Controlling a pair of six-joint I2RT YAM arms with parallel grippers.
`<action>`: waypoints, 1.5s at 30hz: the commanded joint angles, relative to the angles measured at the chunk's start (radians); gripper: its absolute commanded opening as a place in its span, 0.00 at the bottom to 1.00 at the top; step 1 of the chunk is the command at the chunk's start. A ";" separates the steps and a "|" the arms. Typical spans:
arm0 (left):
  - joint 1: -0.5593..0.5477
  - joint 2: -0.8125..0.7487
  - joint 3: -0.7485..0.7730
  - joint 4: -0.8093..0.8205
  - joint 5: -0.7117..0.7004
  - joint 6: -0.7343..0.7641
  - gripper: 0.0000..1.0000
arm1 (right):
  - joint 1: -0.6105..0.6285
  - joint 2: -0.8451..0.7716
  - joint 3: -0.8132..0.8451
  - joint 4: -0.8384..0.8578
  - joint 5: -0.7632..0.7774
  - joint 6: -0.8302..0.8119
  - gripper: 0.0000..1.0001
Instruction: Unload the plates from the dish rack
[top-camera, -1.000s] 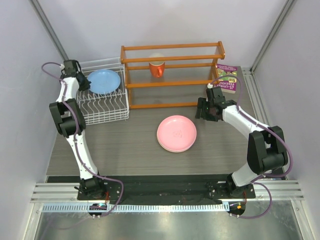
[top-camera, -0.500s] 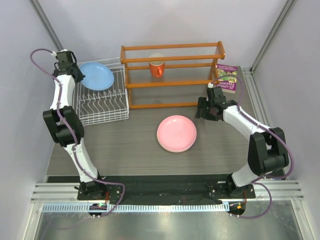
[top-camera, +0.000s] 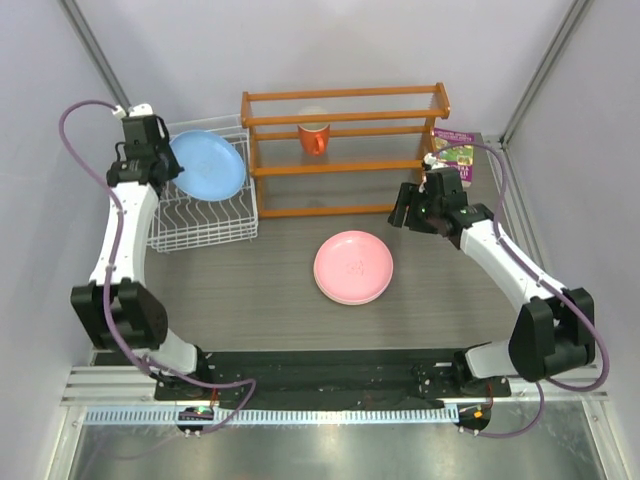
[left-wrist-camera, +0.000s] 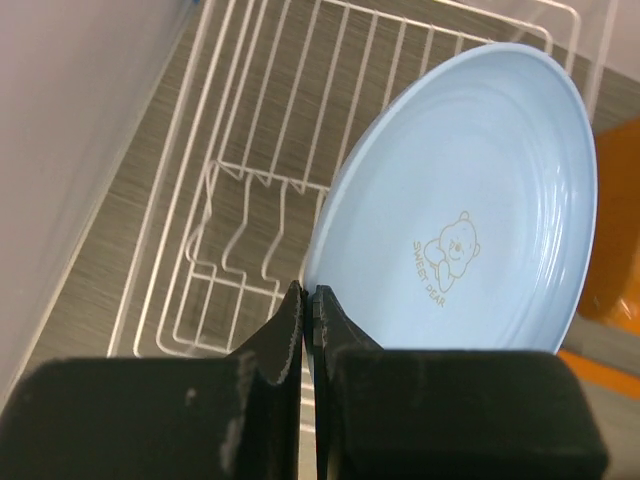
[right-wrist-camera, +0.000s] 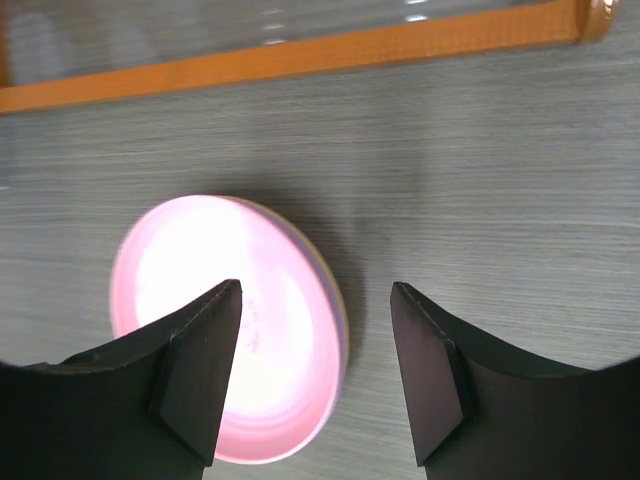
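Light blue plate (left-wrist-camera: 460, 220): pinched by its rim in the left gripper (left-wrist-camera: 308, 300), jaws closed tight on it, tilted on edge over the dish rack (top-camera: 205, 225) at the far left of the worktop (top-camera: 250, 300). Pink plate (top-camera: 353, 266): flat at mid-worktop atop other plates, well to the right of the held plate and nearer the arm bases. Right gripper (right-wrist-camera: 315, 290): jaws wide and empty, hovering above that stack's far-right side, the nearer arm to it.

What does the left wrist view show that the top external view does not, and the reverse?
Only left wrist: the bear drawing on the light blue plate, and the jaws pinching its rim, close up. Only top external: the pink plate on the table, the orange mug in the wooden shelf, the book. Both: the light blue plate held over the dish rack.
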 joint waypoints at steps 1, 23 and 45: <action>-0.049 -0.171 -0.099 -0.012 -0.011 -0.020 0.00 | 0.006 -0.086 0.008 0.112 -0.116 0.048 0.67; -0.273 -0.656 -0.540 -0.099 0.201 -0.192 0.00 | 0.323 -0.063 -0.009 0.302 -0.116 0.199 0.68; -0.489 -0.615 -0.604 0.049 0.220 -0.302 0.00 | 0.414 0.072 0.006 0.367 -0.127 0.217 0.65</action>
